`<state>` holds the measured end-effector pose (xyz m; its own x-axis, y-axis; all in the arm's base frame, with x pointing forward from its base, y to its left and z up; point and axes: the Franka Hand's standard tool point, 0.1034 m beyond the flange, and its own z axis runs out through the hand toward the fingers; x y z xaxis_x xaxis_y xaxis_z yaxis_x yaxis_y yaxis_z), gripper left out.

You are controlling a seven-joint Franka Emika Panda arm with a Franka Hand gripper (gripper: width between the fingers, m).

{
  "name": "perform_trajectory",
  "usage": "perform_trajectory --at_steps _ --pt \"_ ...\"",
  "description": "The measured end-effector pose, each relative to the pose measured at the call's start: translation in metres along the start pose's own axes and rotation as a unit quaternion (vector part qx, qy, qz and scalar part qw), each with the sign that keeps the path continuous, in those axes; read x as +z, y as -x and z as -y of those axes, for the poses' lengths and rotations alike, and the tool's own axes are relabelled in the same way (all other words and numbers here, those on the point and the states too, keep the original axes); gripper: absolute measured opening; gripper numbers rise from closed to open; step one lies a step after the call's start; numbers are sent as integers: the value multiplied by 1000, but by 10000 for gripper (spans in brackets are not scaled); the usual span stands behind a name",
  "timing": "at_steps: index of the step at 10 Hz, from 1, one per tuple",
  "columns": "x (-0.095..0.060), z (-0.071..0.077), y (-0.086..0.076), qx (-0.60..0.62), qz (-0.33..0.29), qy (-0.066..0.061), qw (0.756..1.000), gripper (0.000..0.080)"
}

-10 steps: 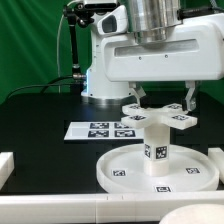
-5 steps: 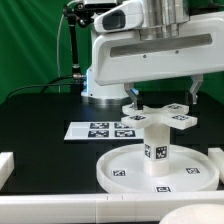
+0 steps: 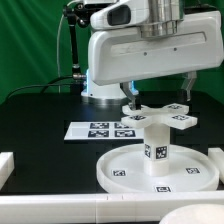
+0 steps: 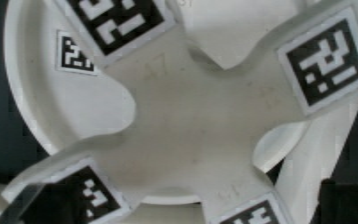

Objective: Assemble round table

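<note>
Gripper (image 3: 159,93) fingers spread apart above cross piece (image 3: 157,117), touching nothing; fingertips in view above it. Cross piece sits atop leg (image 3: 157,148), upright on disc (image 3: 120,165). Disc's right edge in view

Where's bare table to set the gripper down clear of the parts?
Free: dark table on the exterior view's left of the marker board, and between board and white front rail. Crowded: round disc, leg, cross piece stacked under the gripper.
</note>
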<state>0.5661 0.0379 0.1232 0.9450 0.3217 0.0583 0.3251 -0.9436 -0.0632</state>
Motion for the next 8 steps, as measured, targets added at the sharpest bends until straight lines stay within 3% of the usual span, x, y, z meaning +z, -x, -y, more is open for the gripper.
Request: perform_trajectory --at_steps 1,4,8 --pt "0 0 -1 -84 3 13 996 649" --pt "1 5 0 -234 20 30 972 649" --pt "1 -2 1 -348 27 31 936 649"
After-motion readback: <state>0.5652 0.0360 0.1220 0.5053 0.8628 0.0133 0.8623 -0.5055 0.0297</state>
